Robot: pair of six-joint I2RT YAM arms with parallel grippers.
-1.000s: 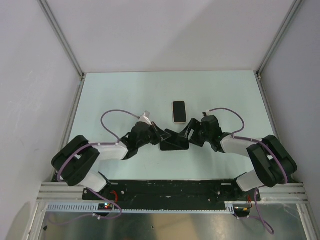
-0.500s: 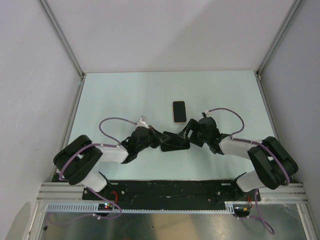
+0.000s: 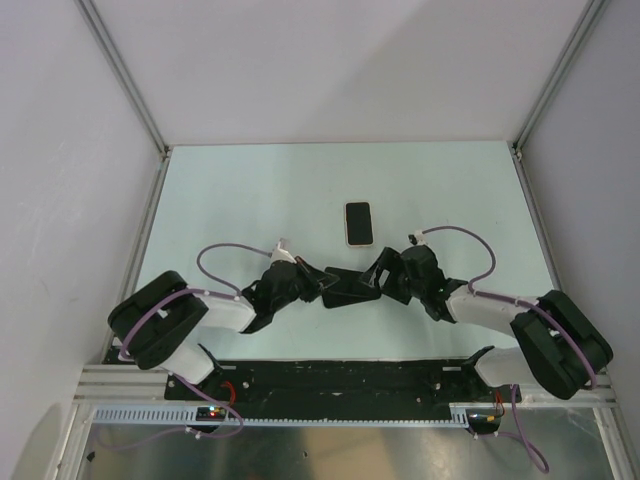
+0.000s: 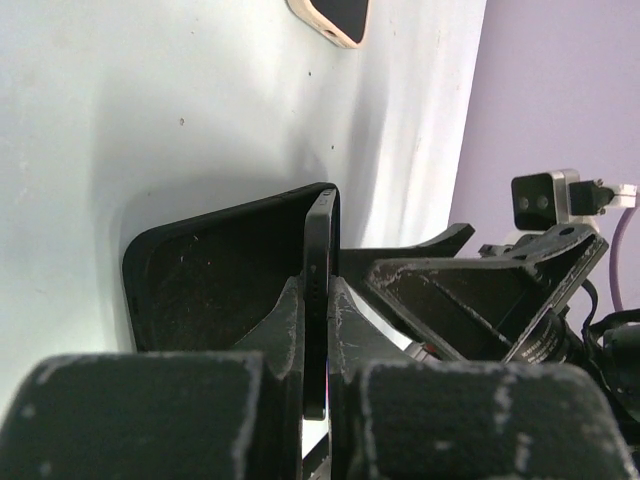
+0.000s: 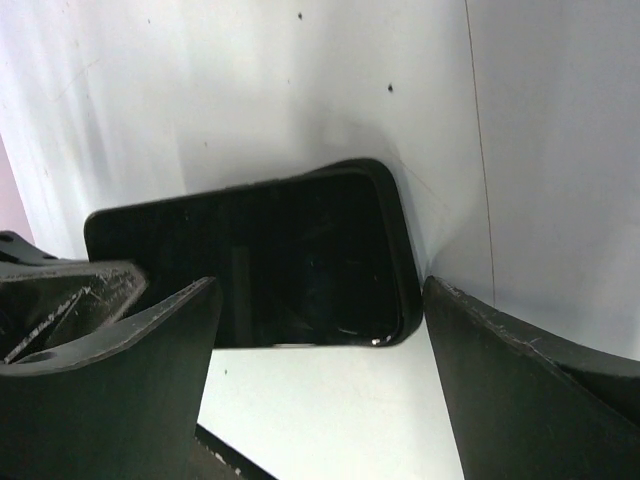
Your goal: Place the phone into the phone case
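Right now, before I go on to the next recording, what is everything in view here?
phone: one, black face with a pale pink rim, flat on the table beyond the grippers, untouched
case: one, black, between the two grippers
table: one, pale green-white
walls: three, white, left, back and right of the table
left gripper: one, black, shut on the case's side wall
right gripper: one, black, open, a finger on either side of the case's end wall

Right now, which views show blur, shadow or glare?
Left wrist view: the left gripper's pads are blurred; the phone case throws a soft shadow on the table. Right wrist view: faint sheen on the phone case. Top view: even light, sharp.
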